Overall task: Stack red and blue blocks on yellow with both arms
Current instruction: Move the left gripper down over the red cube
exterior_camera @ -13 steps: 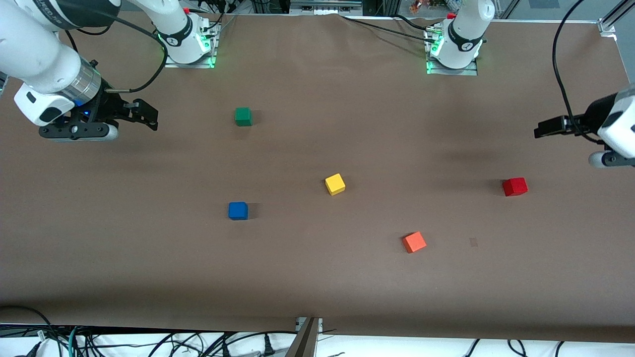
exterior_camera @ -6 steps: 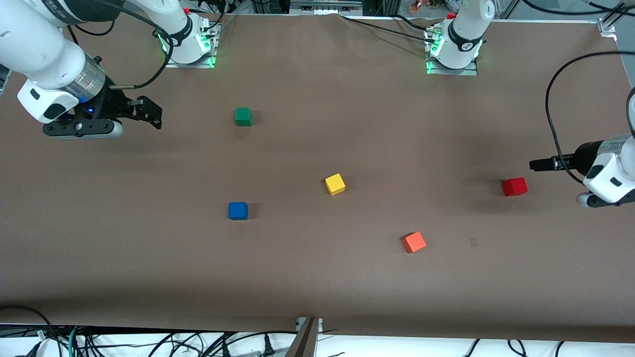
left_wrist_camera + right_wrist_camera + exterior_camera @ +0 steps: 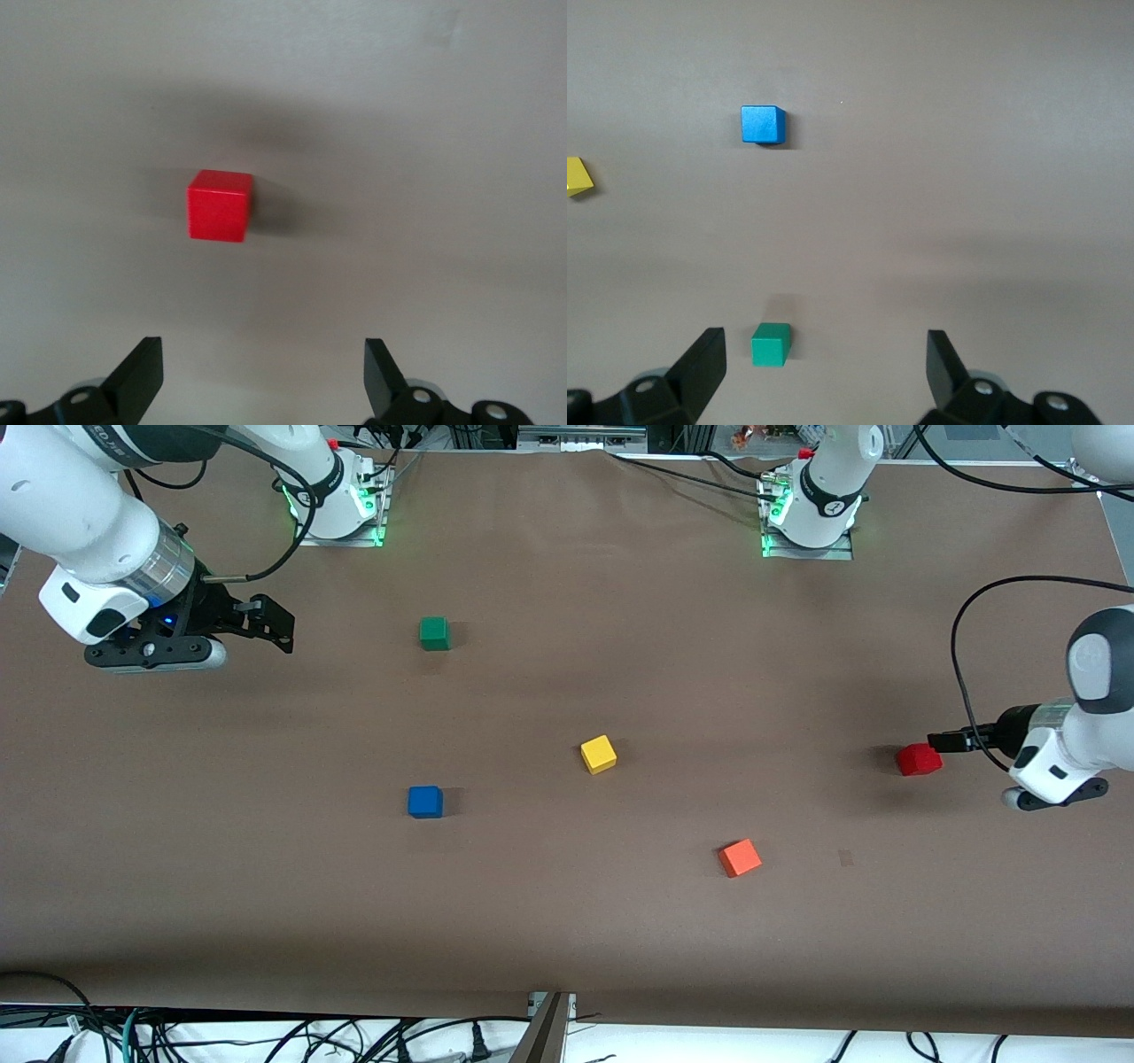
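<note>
Red block (image 3: 219, 205) lies just ahead of your left gripper (image 3: 261, 376), whose fingers stand wide open, holding nothing.

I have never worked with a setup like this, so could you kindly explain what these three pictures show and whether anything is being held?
Two white robot arms stand at a brown table. One picture looks down from across the table; the other two come from cameras on each arm's wrist, looking past its two-fingered hand. Five small cubes lie apart on the table: red block, blue block, yellow cube, green cube and orange cube. The left hand is open, well above and to one side of the red block without gripping it. The right hand is open above the table's right-arm end. Nothing is held or stacked.
</note>
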